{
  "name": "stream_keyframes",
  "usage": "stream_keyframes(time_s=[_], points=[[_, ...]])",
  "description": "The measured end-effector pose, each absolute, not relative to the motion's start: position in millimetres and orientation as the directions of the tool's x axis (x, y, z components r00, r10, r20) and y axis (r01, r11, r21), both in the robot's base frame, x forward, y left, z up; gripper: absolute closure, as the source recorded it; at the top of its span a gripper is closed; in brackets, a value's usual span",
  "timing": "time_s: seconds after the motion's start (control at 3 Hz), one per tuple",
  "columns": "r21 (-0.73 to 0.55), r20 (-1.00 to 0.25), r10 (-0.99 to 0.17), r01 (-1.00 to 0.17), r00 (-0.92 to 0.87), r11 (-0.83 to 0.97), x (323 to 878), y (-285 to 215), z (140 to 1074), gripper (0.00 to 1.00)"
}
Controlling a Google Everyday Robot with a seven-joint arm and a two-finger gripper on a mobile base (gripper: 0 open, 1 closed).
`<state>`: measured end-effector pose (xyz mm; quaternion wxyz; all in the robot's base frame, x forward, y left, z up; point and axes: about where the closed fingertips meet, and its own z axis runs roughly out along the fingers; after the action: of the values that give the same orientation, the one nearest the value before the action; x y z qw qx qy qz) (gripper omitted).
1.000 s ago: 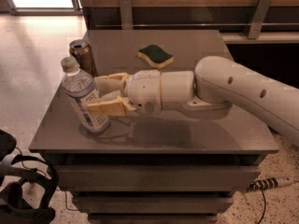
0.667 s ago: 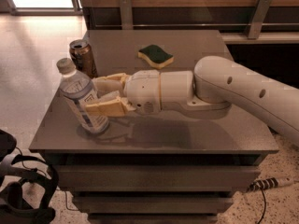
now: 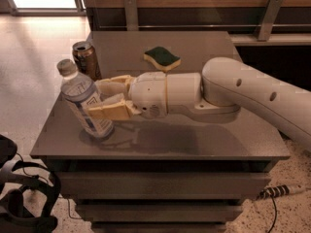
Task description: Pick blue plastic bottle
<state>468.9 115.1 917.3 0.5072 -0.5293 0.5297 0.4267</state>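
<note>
Gripper (image 3: 98, 100) first: mine is at the left part of the tabletop (image 3: 204, 142) as the camera sees it, and its two tan fingers (image 3: 111, 112) are clamped on the blue plastic bottle (image 3: 79, 93), one on the near side of the body and one on the far side. They hold it around the middle, on the upper part of the blue-and-white label. My white arm (image 3: 252, 91) stretches in low over the tabletop from the other side.

The bottle is not upright. It leans with its white cap tipped up and away from my wrist, toward the left edge of the tabletop; the brown can (image 3: 86, 58) stands just behind the bottle near the back left corner. Cap and can look close but apart. The bottle's lower end is down by the tabletop with a shadow under it, and I cannot tell whether that end rests on the surface or has just cleared it.

As I judge it, the reach and the grasp are done, and the lift is what remains: the bottle has to come clearly off the tabletop and hang free in my grip. The tilt suggests the hold is a little off square, so I would raise it slowly and watch for it slipping between the fingers or swinging into the can. The green sponge (image 3: 162, 57) lies well apart at the back and is out of the way.
</note>
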Motion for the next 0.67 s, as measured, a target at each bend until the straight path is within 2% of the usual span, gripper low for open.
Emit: stream_keyframes(time_s=[0.67], points=[[-0.091,-0.988,-0.129,-0.994,0.082,0.066,465.4,120.2,920.1,0.24]])
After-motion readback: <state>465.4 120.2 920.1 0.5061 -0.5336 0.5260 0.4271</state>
